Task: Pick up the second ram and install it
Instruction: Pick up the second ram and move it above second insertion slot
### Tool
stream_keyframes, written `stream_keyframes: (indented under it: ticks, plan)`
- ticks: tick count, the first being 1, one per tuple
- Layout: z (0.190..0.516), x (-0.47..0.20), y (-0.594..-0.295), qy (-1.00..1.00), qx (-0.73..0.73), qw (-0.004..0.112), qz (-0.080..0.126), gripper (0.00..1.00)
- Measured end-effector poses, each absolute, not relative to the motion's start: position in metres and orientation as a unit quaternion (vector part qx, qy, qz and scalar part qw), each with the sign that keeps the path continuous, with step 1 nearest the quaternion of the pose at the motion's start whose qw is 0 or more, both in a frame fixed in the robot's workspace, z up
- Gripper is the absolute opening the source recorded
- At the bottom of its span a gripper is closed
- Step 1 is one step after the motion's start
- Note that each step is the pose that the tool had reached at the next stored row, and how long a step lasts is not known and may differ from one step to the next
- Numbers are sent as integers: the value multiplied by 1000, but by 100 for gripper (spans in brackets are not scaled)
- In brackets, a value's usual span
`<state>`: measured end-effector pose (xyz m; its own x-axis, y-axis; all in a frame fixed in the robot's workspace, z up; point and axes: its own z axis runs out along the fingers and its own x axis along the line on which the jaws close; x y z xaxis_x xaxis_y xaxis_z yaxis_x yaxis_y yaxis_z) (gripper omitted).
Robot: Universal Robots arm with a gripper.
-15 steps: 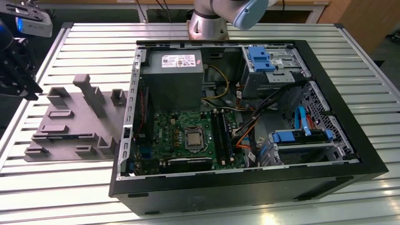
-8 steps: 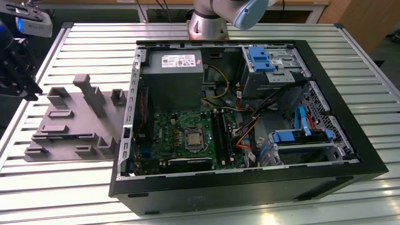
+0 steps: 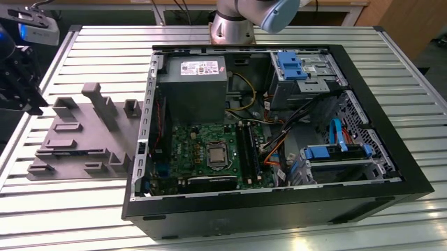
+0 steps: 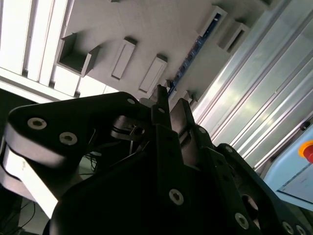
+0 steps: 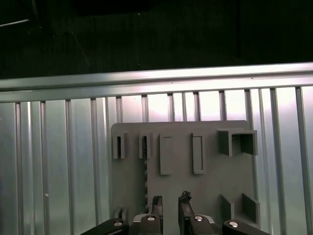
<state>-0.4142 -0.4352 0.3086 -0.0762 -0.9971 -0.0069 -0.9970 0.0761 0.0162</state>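
The gripper, fingers slightly parted and empty, hangs over the grey fixture, where the second ram sits edge-up in 1 slot; I'd square the fingers across its long edge, centred

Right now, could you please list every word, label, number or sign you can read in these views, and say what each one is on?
No text can be read.
White sticker on the grey metal power supply box: print too small.
Green motherboard circuit board: markings too small.
Pale panel beside the red round button, second wrist view: blurred.
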Motion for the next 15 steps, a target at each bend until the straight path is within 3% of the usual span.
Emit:
stream_keyframes:
  ticks: [12,15]
  plan:
    - [307,-414,-435,-739,674,3,-8,27]
    - [306,-414,-435,-739,674,3,-8,34]
